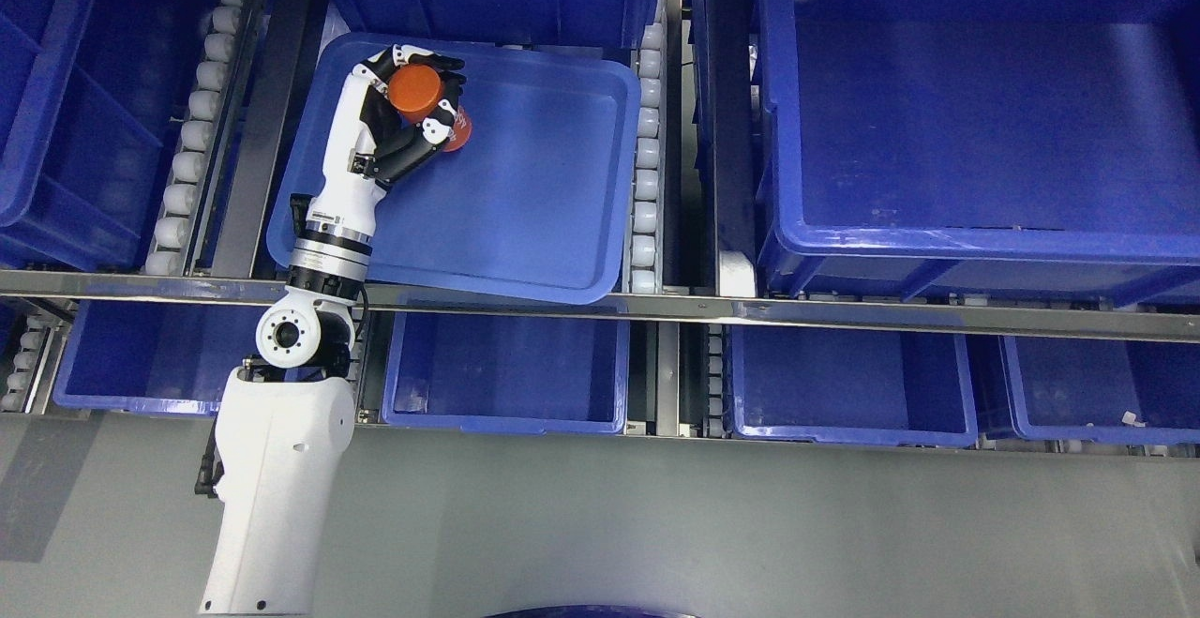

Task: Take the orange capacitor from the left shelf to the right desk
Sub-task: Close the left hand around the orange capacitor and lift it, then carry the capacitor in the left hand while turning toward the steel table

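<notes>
Blue shelf tray [525, 224] lies under the left hand [398, 116], fingers curled around an orange capacitor [414, 91].

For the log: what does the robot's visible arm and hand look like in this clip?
Only the left arm shows: a bulky glossy white shell, a round white joint with a dark centre, then a silver and black ringed wrist. The left hand has a white back with small dark print near the wrist, black and white segmented fingers, and a thin black cable beside the joint.

White arm [281, 468], black-jointed fingers [422, 135]

Orange capacitor [415, 91], blue tray [525, 215]
</notes>
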Available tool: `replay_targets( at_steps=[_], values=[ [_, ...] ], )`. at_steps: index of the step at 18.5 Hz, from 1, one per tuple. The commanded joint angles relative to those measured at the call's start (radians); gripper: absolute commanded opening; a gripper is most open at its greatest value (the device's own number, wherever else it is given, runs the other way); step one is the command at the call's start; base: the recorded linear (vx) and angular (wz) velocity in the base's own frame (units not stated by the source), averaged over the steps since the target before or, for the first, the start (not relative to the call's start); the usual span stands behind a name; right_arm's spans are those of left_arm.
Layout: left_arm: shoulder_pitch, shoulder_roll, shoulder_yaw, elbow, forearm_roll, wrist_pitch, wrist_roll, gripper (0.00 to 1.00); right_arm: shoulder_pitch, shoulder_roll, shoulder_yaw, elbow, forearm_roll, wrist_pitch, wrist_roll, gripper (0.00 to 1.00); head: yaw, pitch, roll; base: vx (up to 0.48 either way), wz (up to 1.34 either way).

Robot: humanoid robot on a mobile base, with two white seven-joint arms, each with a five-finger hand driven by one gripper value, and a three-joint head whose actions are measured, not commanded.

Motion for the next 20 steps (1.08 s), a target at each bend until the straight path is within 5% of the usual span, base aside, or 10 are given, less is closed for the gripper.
replay_targets(
  at_steps=[1, 8, 20],
  values=[
    [0.035, 0.017, -0.042, -0.175, 0.082, -0.094, 0.001, 0.0, 0.034, -0.017, -0.012, -0.023, 0.0, 0.0, 0.001, 1.0, 0.0, 0.0, 0.0, 0.0, 0.0],
    [0.164, 0.017, -0.06, -0.196, 0.1, -0.315, 0.001, 0.0, 0.034, -0.017, -0.012, -0.023, 0.0, 0.0, 0.001, 1.0, 0.0, 0.0, 0.0, 0.0, 0.0],
    [0.235, 0.017, -0.06, -0.276, 0.136, -0.278, 0.01, 0.01, 0.034, -0.017, -0.012, -0.023, 0.0, 0.0, -0.001, 1.0, 0.0, 0.0, 0.0, -0.01, 0.0]
  ],
)
